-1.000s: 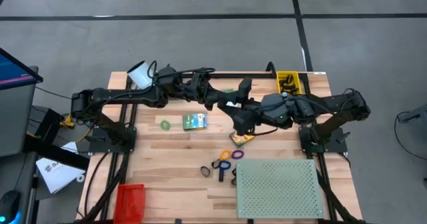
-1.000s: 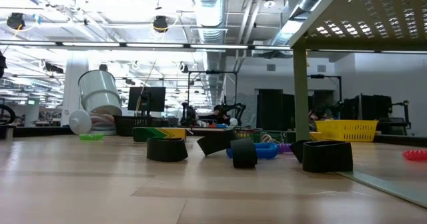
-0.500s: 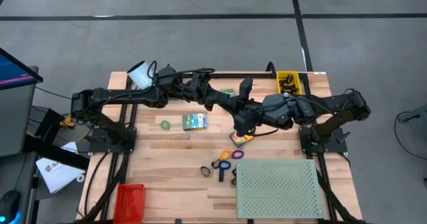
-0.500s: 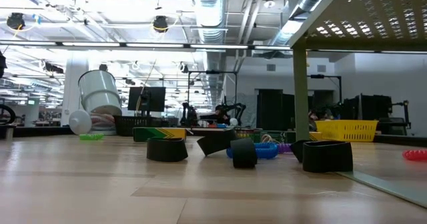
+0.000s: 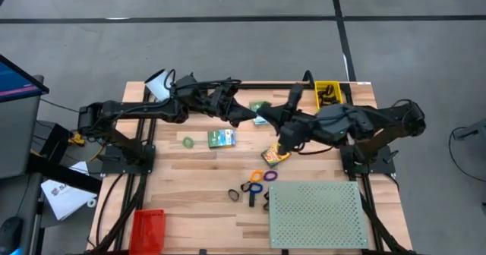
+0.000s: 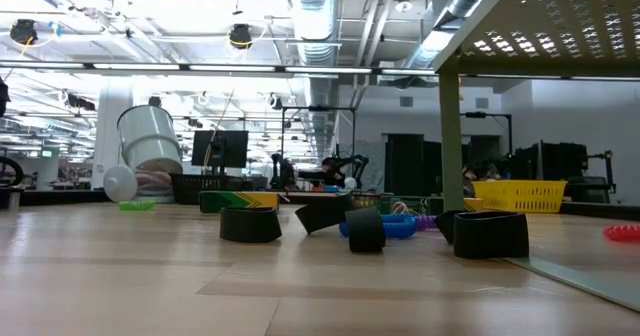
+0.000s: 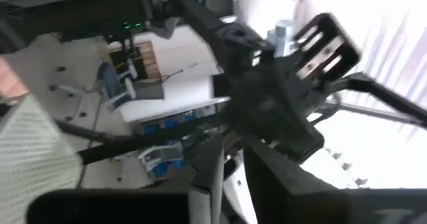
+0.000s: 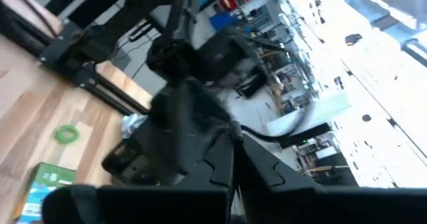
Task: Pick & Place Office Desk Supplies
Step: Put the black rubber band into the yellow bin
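High above the table's middle, my left gripper (image 5: 247, 117) and my right gripper (image 5: 267, 121) meet tip to tip. The pale end of the far green box shows behind them. The left wrist view shows a narrow gap between my left gripper's (image 7: 233, 179) fingers; my right gripper (image 8: 233, 144) is shut. On the table lie two green boxes (image 5: 222, 138) (image 5: 260, 105), a yellow-orange crayon box (image 5: 275, 155), coloured rings (image 5: 258, 177) and black clips (image 5: 234, 195), all untouched. My left gripper stands close to my right gripper; I cannot tell whether it touches it. My right gripper is shut at my left gripper's tips, coming roughly level from the table's right. Both grippers are clear of the table.
A pale green perforated board (image 5: 317, 213) stands raised at the near right. A yellow bin (image 5: 328, 93) with black clips is at the far right, a red bin (image 5: 148, 228) at the near left, a white cylinder (image 5: 158, 84) at the far left. A green ring (image 5: 187, 141) lies alone.
My right gripper has drawn back toward the table's far right and risen a little, rolling slightly. The crayon box and the far green box, partly under the arm before, now show more fully. My left arm has stayed about where it was.
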`<state>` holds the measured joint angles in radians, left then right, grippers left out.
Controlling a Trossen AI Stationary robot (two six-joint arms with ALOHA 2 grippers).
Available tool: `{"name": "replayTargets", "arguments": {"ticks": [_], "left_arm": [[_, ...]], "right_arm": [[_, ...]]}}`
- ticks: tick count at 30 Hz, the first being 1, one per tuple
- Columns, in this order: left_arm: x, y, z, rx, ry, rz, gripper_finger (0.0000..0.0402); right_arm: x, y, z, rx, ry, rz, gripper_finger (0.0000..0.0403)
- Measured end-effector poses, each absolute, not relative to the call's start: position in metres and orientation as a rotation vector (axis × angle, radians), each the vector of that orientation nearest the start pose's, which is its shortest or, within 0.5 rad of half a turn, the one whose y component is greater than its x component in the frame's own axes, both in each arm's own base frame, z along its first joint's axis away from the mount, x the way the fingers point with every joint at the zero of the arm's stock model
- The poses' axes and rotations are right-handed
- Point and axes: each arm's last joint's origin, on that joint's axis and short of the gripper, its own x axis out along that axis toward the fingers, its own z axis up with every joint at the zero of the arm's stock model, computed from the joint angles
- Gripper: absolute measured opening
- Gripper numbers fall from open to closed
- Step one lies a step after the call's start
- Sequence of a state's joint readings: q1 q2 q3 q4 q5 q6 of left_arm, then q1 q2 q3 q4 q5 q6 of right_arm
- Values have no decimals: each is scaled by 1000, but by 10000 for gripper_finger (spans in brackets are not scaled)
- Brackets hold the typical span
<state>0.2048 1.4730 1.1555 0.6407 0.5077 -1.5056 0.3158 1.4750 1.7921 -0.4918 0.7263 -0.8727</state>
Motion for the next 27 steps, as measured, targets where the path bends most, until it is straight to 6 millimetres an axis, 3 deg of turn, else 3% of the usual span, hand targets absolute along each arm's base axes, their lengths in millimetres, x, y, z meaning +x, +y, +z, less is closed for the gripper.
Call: {"name": "replayTargets", "arguments": {"ticks": [8, 14, 17, 22, 27], "left_arm": [[309, 45, 376, -1311, 26, -526, 102], [286, 27, 373, -1251, 28, -567, 108], [276, 17, 374, -1184, 13, -570, 107], [261, 0, 380, -1056, -68, -563, 106], [253, -10, 384, -1003, -143, -525, 106]], "right_arm": [[261, 71, 497, -861, 333, -426, 3], [247, 43, 498, -560, 350, -683, 1], [248, 21, 496, -396, 331, -837, 1], [253, -30, 484, -342, 427, -1049, 3], [249, -106, 460, -189, 595, -1134, 1]]}}
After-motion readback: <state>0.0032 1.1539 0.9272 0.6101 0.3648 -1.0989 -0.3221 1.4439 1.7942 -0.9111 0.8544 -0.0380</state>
